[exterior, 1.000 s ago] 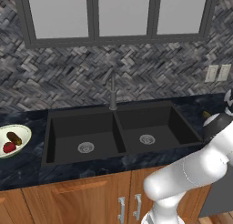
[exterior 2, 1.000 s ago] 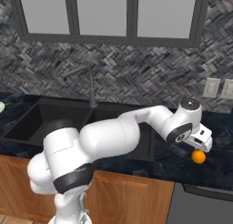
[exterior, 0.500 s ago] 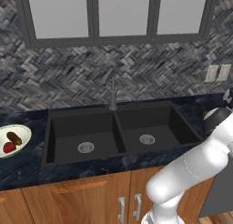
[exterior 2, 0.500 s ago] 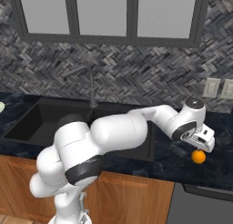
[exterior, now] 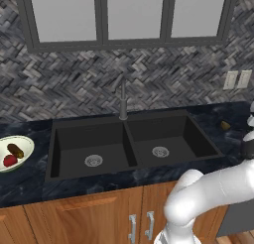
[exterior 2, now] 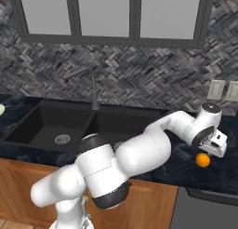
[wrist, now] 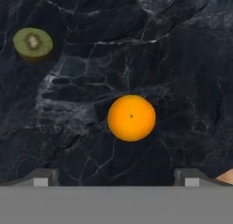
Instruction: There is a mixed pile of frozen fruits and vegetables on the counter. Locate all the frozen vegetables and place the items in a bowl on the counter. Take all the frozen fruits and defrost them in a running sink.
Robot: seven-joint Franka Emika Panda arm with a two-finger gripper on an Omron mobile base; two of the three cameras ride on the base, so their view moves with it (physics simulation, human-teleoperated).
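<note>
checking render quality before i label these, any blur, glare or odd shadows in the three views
Hand view: soft and slightly blurred; the orange ball has almost no shadow on the counter, and the halved kiwi is evenly lit. Left base view: flat, even light, sink basins dark but drains readable, bowl cut by the frame edge. Right base view: no glare, faint shading under the orange ball.

A black double sink point(exterior: 134, 146) with a tall grey faucet point(exterior: 123, 96) sits in a dark marbled counter point(exterior: 30, 181) above wooden cabinets point(exterior: 89, 218). At far left, a pale bowl point(exterior: 22, 144) holds a red round item point(exterior: 10, 160) and a dark brown oblong one point(exterior: 15, 151). A small olive lump point(exterior: 225, 125) lies on the counter right of the sink. The white arm point(exterior: 213, 193) rises at lower right.
</note>
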